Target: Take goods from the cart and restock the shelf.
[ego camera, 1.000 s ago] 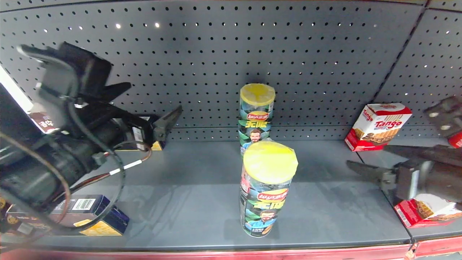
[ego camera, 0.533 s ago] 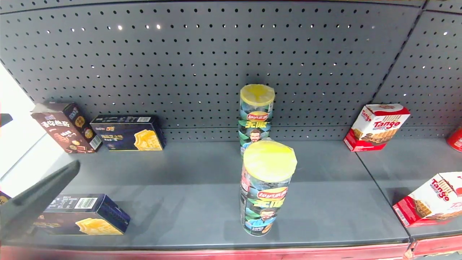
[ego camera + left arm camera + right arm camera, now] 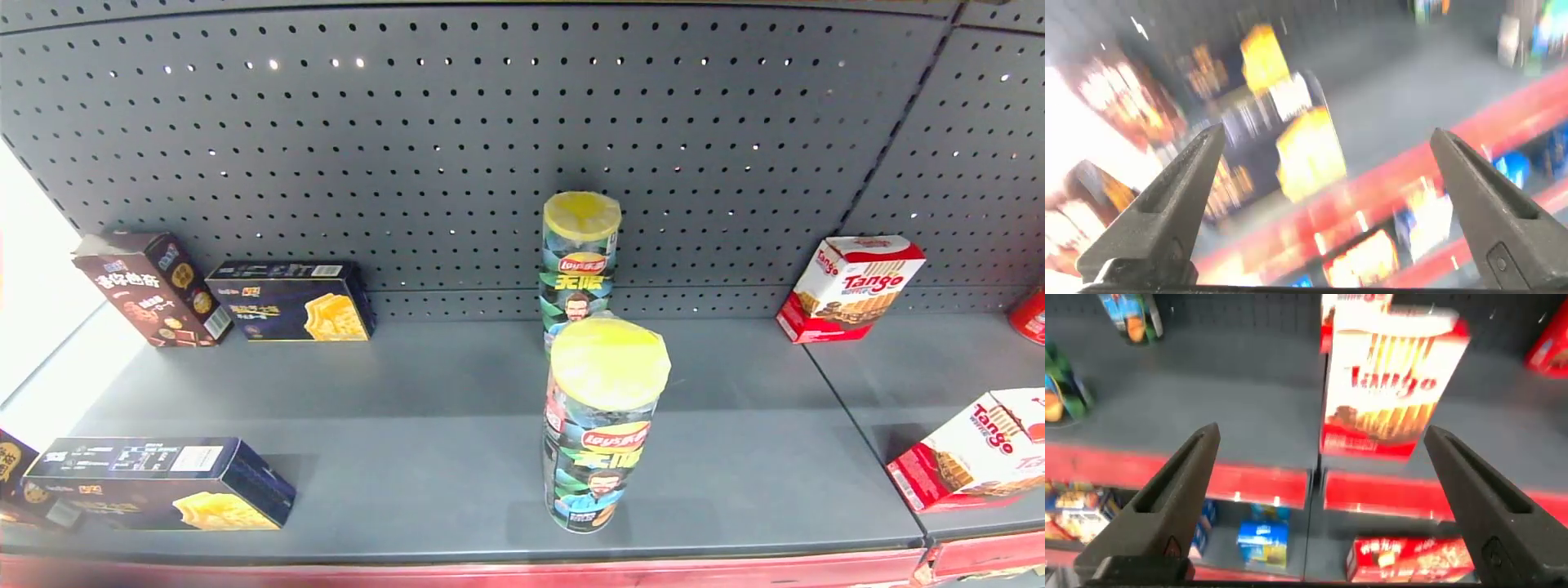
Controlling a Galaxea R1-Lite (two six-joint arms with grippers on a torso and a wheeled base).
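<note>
At the near edge of the shelf (image 3: 424, 457), a chip can (image 3: 602, 425) is stood upright, with a second can (image 3: 580, 260) set directly behind it against the far pegboard (image 3: 490, 147). The left gripper (image 3: 1327, 137) is spread wide and empty. Beyond it, what seems to be the dark blue box (image 3: 163, 483) at the near left is glimpsed, though blurred. The right gripper (image 3: 1323, 434) is likewise held wide and empty, out before the red lip (image 3: 490, 573), facing the wafer box (image 3: 1392, 380). The near can, tall and narrow, could be toppled over the lip if clipped by an incoming arm. Open room is left either side of the cans, short of the boxes.
</note>
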